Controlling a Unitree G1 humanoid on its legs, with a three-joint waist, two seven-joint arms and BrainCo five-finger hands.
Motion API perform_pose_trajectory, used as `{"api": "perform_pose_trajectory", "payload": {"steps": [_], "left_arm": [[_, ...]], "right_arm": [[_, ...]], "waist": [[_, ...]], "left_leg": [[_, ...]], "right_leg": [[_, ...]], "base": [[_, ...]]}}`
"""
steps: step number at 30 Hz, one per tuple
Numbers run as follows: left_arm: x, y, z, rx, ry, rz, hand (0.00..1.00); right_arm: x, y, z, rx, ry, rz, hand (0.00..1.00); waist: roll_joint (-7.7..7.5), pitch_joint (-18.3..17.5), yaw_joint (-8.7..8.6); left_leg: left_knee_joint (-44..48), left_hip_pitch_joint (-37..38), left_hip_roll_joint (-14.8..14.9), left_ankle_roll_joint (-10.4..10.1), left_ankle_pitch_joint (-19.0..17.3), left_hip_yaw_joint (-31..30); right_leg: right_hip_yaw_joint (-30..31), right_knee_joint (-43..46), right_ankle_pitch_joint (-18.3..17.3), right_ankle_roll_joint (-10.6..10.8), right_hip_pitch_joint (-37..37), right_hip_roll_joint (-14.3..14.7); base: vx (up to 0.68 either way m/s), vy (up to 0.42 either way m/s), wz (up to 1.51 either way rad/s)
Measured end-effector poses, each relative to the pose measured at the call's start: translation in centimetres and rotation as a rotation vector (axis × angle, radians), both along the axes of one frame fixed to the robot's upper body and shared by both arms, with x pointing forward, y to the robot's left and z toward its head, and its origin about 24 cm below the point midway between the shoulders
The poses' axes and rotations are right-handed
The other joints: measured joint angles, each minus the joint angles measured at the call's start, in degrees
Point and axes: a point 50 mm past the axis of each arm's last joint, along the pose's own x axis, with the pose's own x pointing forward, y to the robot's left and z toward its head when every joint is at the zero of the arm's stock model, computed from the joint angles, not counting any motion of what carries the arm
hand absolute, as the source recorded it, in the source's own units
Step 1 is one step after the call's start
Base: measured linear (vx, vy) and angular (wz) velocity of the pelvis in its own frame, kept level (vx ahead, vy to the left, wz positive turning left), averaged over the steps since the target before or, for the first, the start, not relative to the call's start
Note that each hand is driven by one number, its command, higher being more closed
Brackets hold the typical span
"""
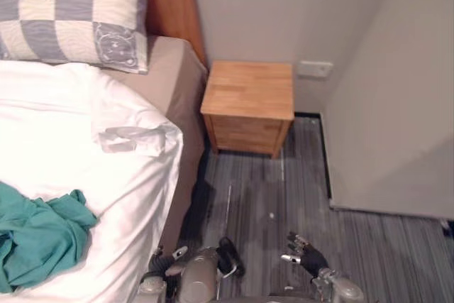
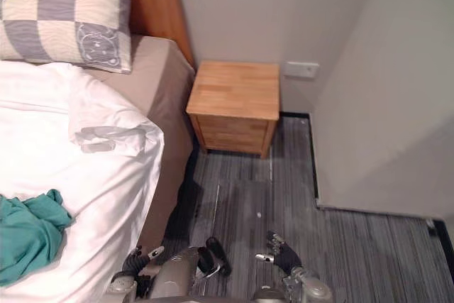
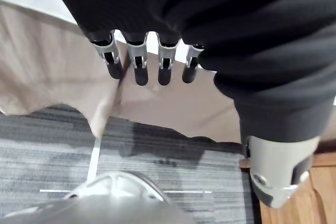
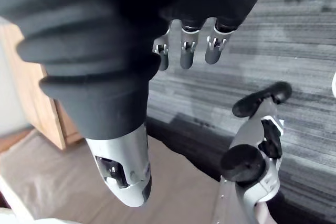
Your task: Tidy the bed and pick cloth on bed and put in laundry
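Observation:
A teal cloth (image 1: pixel 35 235) lies crumpled on the white duvet (image 1: pixel 64 125) at the near left of the bed. Beside the bed's near corner, low over the floor, my left hand (image 1: pixel 164 264) hangs. Its fingers (image 3: pixel 137 66) are straight and hold nothing, with the beige bed skirt (image 3: pixel 47 72) just past them. My right hand (image 1: pixel 305 253) hovers over the grey carpet to the right. Its fingers (image 4: pixel 186 51) are relaxed and empty. Both hands are well apart from the teal cloth.
A checked pillow (image 1: pixel 71 15) leans at the wooden headboard (image 1: pixel 170 5). The duvet has a rumpled fold (image 1: pixel 131 138) near its edge. A wooden nightstand (image 1: pixel 248 97) stands right of the bed. A wall (image 1: pixel 397 104) closes in the striped carpet (image 1: pixel 269 196) on the right.

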Motion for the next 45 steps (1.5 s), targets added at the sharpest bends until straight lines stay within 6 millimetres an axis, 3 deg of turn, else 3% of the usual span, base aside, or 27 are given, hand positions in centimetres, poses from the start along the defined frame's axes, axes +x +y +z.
{"api": "perform_pose_trajectory", "payload": {"steps": [1,2,3,4,5,6,8,10,11,12,13,14,15,16,17,18,19,22,25,27,30,33,35,37,38,40,45], "left_arm": [[0.0,0.1,0.0,0.000,-0.001,0.009,0.00],[-0.2,0.4,0.0,-0.001,0.014,0.038,0.00],[-0.4,0.4,-0.1,0.000,0.035,0.041,0.00],[-0.5,0.4,-0.2,0.001,0.042,0.041,0.00],[-1.2,0.3,-0.4,0.000,0.066,0.038,0.00],[-1.9,0.1,-0.6,-0.005,0.081,0.032,0.00],[-2.3,0.1,-0.7,-0.017,0.087,0.041,0.00],[-1.8,0.5,-0.5,-0.025,0.067,-0.015,0.00],[-1.8,0.7,-0.4,-0.026,0.067,-0.021,0.00],[-2.0,0.9,-0.5,-0.031,0.077,-0.031,0.00],[-2.9,1.4,-0.5,-0.021,0.099,-0.027,0.00],[-3.4,1.8,-0.5,-0.014,0.109,-0.022,0.00],[-4.6,2.2,-0.7,-0.021,0.139,0.025,0.00],[-5.2,1.5,-1.0,-0.054,0.143,0.045,0.00],[-5.5,1.2,-1.1,-0.072,0.142,0.061,0.00],[-6.0,0.7,-1.3,-0.100,0.154,0.076,0.00],[-6.2,0.8,-1.3,-0.109,0.158,0.092,0.00],[-6.3,0.5,-1.4,-0.125,0.158,0.093,0.00],[-6.0,0.1,-1.4,-0.126,0.154,0.035,0.00],[-5.5,-0.2,-1.3,-0.120,0.147,-0.030,0.00],[-5.3,0.0,-1.2,-0.104,0.152,-0.066,0.00],[-5.4,0.0,-1.2,-0.099,0.161,-0.077,0.00],[-4.6,0.1,-1.0,-0.090,0.141,-0.092,0.00],[-2.2,0.3,-0.4,-0.077,0.076,-0.122,0.00],[-1.7,0.4,-0.2,-0.074,0.064,-0.128,0.00],[0.9,0.8,0.7,-0.060,-0.002,-0.163,0.00],[3.5,0.2,1.6,-0.051,-0.066,-0.232,0.00]], "right_arm": [[0.2,0.1,0.1,0.000,-0.008,0.003,0.00],[1.5,0.0,0.6,-0.010,-0.048,0.009,0.00],[2.4,-0.2,1.0,-0.018,-0.076,0.008,0.00],[2.5,-0.4,1.1,-0.017,-0.082,0.000,0.00],[2.8,-0.5,1.4,-0.018,-0.104,-0.026,0.00],[2.8,-0.7,1.9,-0.029,-0.139,-0.050,0.00],[2.7,-0.6,2.7,-0.041,-0.205,-0.079,0.00],[3.1,-1.0,4.6,-0.080,-0.327,-0.170,0.00],[3.1,-1.3,5.1,-0.089,-0.355,-0.208,0.00],[3.0,-2.2,6.2,-0.122,-0.415,-0.307,0.00],[3.5,-2.7,7.2,-0.136,-0.470,-0.365,0.00],[3.8,-2.8,7.7,-0.138,-0.498,-0.379,0.00],[5.5,-3.7,9.5,-0.162,-0.595,-0.360,0.00],[7.4,-4.4,11.7,-0.187,-0.692,-0.317,0.00],[8.5,-4.6,13.1,-0.201,-0.754,-0.286,0.00],[11.0,-4.7,16.5,-0.220,-0.888,-0.207,0.00],[12.7,-4.3,18.6,-0.228,-0.956,-0.151,0.00],[15.8,-3.2,21.6,-0.270,-1.011,-0.043,0.00],[17.0,-2.2,22.3,-0.330,-1.010,0.012,0.00],[17.5,-2.0,21.4,-0.436,-0.953,0.047,0.00],[18.0,-0.4,20.4,-0.484,-0.906,0.125,0.00],[18.3,1.6,20.0,-0.471,-0.887,0.186,0.00],[18.7,2.2,20.4,-0.473,-0.897,0.196,0.00],[19.8,2.4,21.6,-0.501,-0.913,0.197,0.00],[20.0,2.4,21.8,-0.506,-0.914,0.193,1.00],[21.0,1.9,22.5,-0.561,-0.908,0.170,1.00],[22.7,0.7,25.8,-0.669,-0.972,0.133,1.00]], "waist": [[-0.55,-0.3,0.22],[-0.99,-0.2,0.39],[-1.32,-0.1,0.18],[-1.36,0.0,0.05],[-0.94,0.2,-0.21],[0.08,0.6,-0.22],[1.46,0.3,-0.78],[0.57,-0.6,-3.62],[0.12,-0.8,-3.95],[-0.95,-1.4,-4.52],[-2.35,-2.3,-4.50],[-3.75,-3.0,-4.02],[-3.95,-4.4,-2.34],[-1.99,-5.2,-1.63],[-1.10,-5.4,-1.31],[1.03,-5.5,-1.04],[1.08,-5.5,-0.50],[1.07,-5.4,0.64],[0.52,-5.2,1.08],[0.65,-5.2,1.62],[-0.58,-4.5,3.42],[-0.39,-4.0,3.41],[-0.19,-2.8,3.23],[-0.06,0.9,3.15],[-0.06,1.9,3.10],[0.28,6.2,3.18],[1.77,10.2,2.87]], "left_leg": [[0.7,-0.3,-0.3,0.7,-1.1,-0.3],[0.7,0.0,-1.8,1.9,-2.9,-3.2],[-0.7,1.6,-3.7,0.9,-3.5,-6.3],[-1.5,3.0,-4.5,0.4,-3.7,-8.3],[-3.8,7.9,-5.7,-0.5,-4.2,-13.2],[-5.8,12.1,-5.8,-1.1,-4.1,-18.2],[-8.6,15.7,-5.0,-2.5,-3.3,-26.0],[-9.8,15.7,-3.9,-4.4,-2.2,-40.1],[-9.7,15.4,-3.9,-4.8,-2.1,-42.3],[-9.2,15.1,-4.4,-8.1,-2.6,-47.9],[-8.8,15.8,-4.9,-10.4,-3.8,-51.1],[-8.8,15.9,-5.7,-11.5,-4.5,-52.1],[-7.9,16.4,-4.5,-13.4,-5.7,-53.9],[-8.0,15.5,-2.6,-14.4,-5.1,-54.2],[-8.3,15.2,-1.7,-14.6,-4.9,-54.3],[-10.1,14.9,0.0,-16.7,-3.7,-55.5],[-11.3,14.8,0.6,-17.6,-2.0,-55.7],[-11.9,15.0,1.8,-18.7,1.9,-52.4],[-11.9,14.6,2.4,-17.2,4.6,-43.5],[-15.3,14.8,3.7,-17.2,5.3,-36.3],[-21.1,15.0,2.4,-17.9,9.0,-36.9],[-23.3,14.5,1.2,-17.3,10.2,-36.9],[-24.1,12.7,0.4,-17.1,10.6,-36.3],[-24.5,9.2,-0.3,-16.5,11.9,-35.9],[-24.6,8.6,-0.3,-16.4,12.3,-35.9],[-25.1,5.9,-0.3,-16.4,15.3,-35.8],[-25.1,2.5,-0.4,-16.5,17.5,-35.5]], "right_leg": [[-0.3,3.3,-0.5,0.9,-0.8,-0.5],[-0.1,16.3,-0.6,1.8,-5.0,-3.4],[3.1,32.2,3.0,2.1,-11.2,-6.4],[5.3,38.8,3.1,1.7,-13.7,-7.0],[7.3,45.6,1.3,-0.3,-16.1,-7.4],[7.2,44.4,0.2,-2.2,-16.7,-6.3],[9.5,37.7,-0.3,-3.1,-19.4,-3.5],[25.4,21.5,1.1,-1.3,-25.9,2.3],[30.2,18.3,1.8,-0.4,-26.9,3.1],[40.9,10.7,4.8,4.0,-27.7,4.3],[45.8,4.6,11.5,5.8,-27.5,4.1],[46.7,2.5,17.0,5.6,-27.6,3.6],[44.7,5.5,17.2,2.4,-28.4,4.6],[43.1,3.9,17.4,1.8,-27.9,5.6],[42.3,2.3,17.4,1.0,-27.2,6.0],[40.2,-0.3,18.7,-0.9,-26.2,6.8],[39.3,-1.0,19.1,-1.5,-26.0,7.0],[35.1,-1.6,19.1,-2.8,-23.3,6.3],[29.4,-1.8,18.1,-4.0,-20.7,4.1],[23.9,-2.8,17.9,-4.2,-19.2,3.3],[20.7,-3.5,18.3,-4.0,-19.4,1.8],[19.8,-3.6,18.5,-3.6,-19.6,0.5],[19.4,-3.6,18.6,-3.5,-21.7,-0.3],[19.1,-3.7,19.1,-3.5,-25.0,-1.2],[19.1,-3.8,19.6,-3.3,-25.6,-1.4],[18.9,-4.5,21.9,-3.6,-28.3,-1.5],[18.7,-5.5,25.2,-4.1,-31.4,-1.3]], "base": [[0.63,0.021,0.99],[0.75,0.062,1.06],[0.62,0.064,1.26],[0.62,0.035,1.61],[0.63,-0.033,1.80],[0.74,-0.099,2.23],[0.55,-0.175,2.20],[0.49,-0.284,3.04],[0.48,-0.336,2.98],[0.47,-0.370,2.62],[0.47,-0.404,2.41],[0.44,-0.506,1.52],[0.40,-0.542,0.93],[0.35,-0.491,0.73],[0.25,-0.351,0.62],[0.12,-0.209,0.54],[0.10,-0.258,0.52],[0.04,-0.224,0.67],[-0.03,-0.119,1.11],[-0.10,-0.054,1.32],[-0.18,0.004,0.81],[-0.16,0.030,0.23],[-0.15,0.030,0.13],[-0.15,0.050,0.15],[-0.13,0.034,0.13],[-0.09,0.020,0.15],[0.00,0.006,0.04]]}}
